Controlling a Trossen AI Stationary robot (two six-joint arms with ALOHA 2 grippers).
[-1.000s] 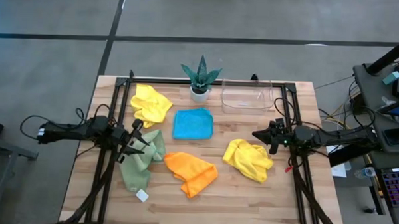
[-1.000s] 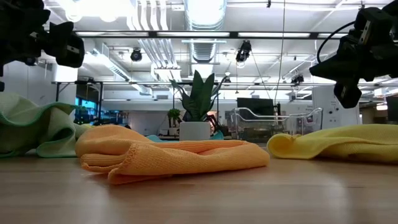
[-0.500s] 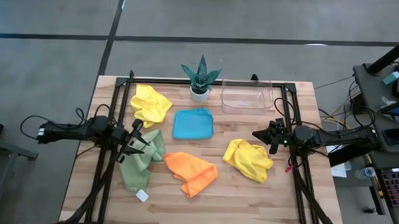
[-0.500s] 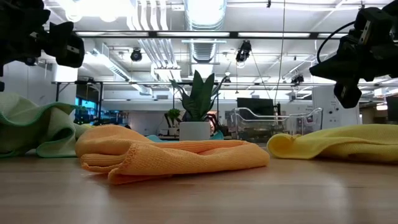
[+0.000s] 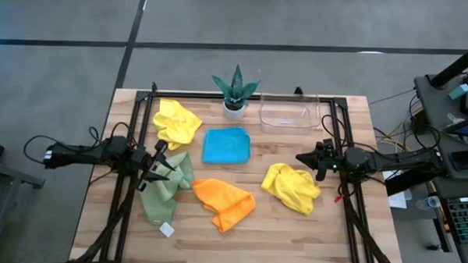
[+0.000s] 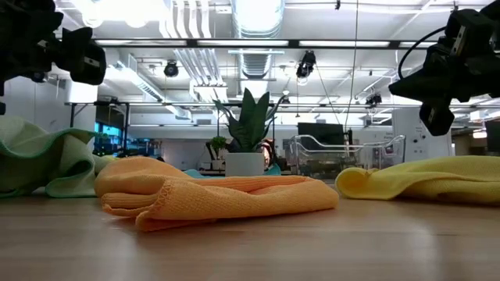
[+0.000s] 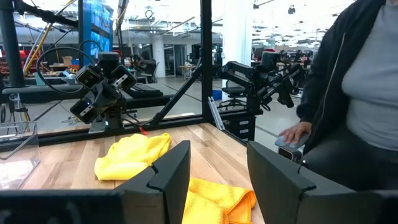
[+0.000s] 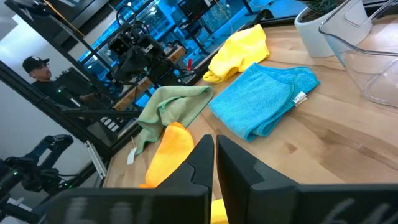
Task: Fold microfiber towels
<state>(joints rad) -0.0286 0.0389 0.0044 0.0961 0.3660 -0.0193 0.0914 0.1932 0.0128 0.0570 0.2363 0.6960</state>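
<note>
Desk [image 5: 336, 229] first: you have a wooden top with a black frame round it, and all five towels lie loose on it, none held. Across the middle toward the near edge you see the sage green towel [image 5: 165, 193] on the left side, the orange towel [image 5: 224, 201] at the centre and a yellow towel [image 5: 292, 187] toward the right edge, all three crumpled. Farther back, a second yellow towel [image 5: 176, 121] lies bunched near the far left corner. The sky blue towel [image 5: 226, 144] lies at the centre behind the orange one, and it looks already folded into a flat rectangle. The clear plastic tray [image 5: 288, 114] and the potted plant [image 5: 235, 91] stand along the far edge.

Your left gripper [image 5: 158, 167] hangs well above the green towel with its fingers apart; the left wrist view shows the gap between them with nothing in it. Your right gripper [image 5: 311, 159] waits beside the yellow towel near the right edge, fingers pressed together and empty.

By my reading, you are between folds, with four towels left to do. The green one is the likely next: you would need to lower the left gripper onto a corner, pinch a single layer, and spread the cloth flat before any fold.
</note>
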